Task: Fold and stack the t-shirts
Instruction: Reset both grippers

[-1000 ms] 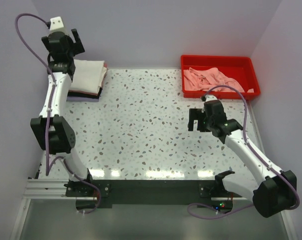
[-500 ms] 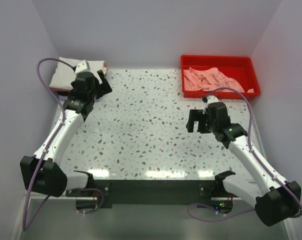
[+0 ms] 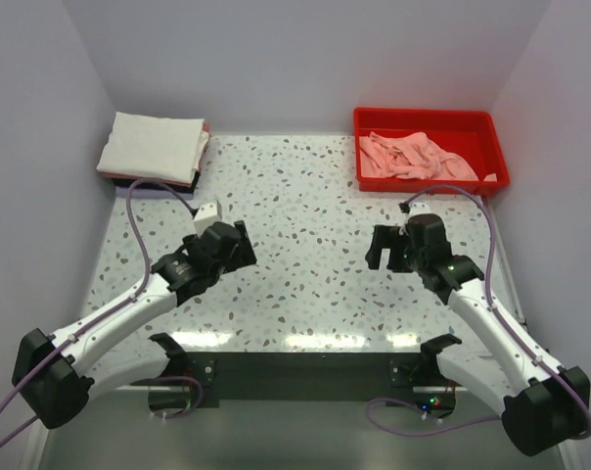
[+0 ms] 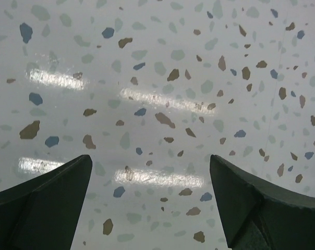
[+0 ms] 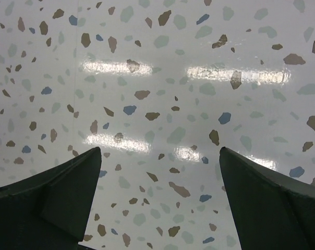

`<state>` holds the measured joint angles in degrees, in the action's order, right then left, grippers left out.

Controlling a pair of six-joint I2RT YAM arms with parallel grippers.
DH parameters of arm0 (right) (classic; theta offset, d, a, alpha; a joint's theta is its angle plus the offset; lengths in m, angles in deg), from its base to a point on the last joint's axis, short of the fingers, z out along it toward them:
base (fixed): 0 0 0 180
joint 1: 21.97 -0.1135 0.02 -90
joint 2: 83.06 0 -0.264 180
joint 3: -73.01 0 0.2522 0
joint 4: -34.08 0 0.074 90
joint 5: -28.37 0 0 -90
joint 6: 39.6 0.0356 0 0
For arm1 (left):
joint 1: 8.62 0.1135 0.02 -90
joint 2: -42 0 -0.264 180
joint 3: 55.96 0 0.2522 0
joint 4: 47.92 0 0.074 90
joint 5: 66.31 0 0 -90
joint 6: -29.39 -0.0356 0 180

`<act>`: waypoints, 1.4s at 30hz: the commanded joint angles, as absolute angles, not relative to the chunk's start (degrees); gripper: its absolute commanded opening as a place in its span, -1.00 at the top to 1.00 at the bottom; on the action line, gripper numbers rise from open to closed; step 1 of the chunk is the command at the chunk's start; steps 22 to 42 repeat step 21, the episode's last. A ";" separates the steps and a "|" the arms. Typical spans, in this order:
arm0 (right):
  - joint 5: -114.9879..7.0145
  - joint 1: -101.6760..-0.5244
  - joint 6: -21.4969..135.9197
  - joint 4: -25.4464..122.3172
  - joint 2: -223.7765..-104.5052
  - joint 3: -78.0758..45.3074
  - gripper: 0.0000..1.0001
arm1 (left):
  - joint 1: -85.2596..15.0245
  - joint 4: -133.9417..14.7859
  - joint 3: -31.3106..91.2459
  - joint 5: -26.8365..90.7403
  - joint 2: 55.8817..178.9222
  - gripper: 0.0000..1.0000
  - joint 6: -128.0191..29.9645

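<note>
Lying crumpled in the red tray (image 3: pixel 423 116) at the table's (image 3: pixel 305 196) far right, the pink t-shirts (image 3: pixel 411 157) await folding. The folded stack (image 3: pixel 151 147), white on top, sits in the far left corner. The left pincer (image 3: pixel 240 243) and right pincer (image 3: pixel 382 248) both hang wide and empty over bare table. The step in hand looks like fetching another tee, which calls for the right pincer to reach into the tray.

Two grippers were counted: the left gripper (image 3: pixel 243 245) and the right gripper (image 3: pixel 376 247), two fingers on each. One red tray (image 3: pixel 423 113) was tallied, and one heap of pink t-shirts (image 3: pixel 408 157), its number not to be told. One folded stack (image 3: pixel 151 145) was logged, layers in four colours. One speckled table (image 3: pixel 305 225) was noted.
</note>
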<state>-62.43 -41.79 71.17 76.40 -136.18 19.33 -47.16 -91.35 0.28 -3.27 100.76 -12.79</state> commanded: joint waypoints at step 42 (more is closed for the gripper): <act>-72.79 -41.66 79.31 71.39 -123.40 29.11 -0.98 | -51.25 -98.59 -3.01 -14.37 92.18 -1.00 -4.71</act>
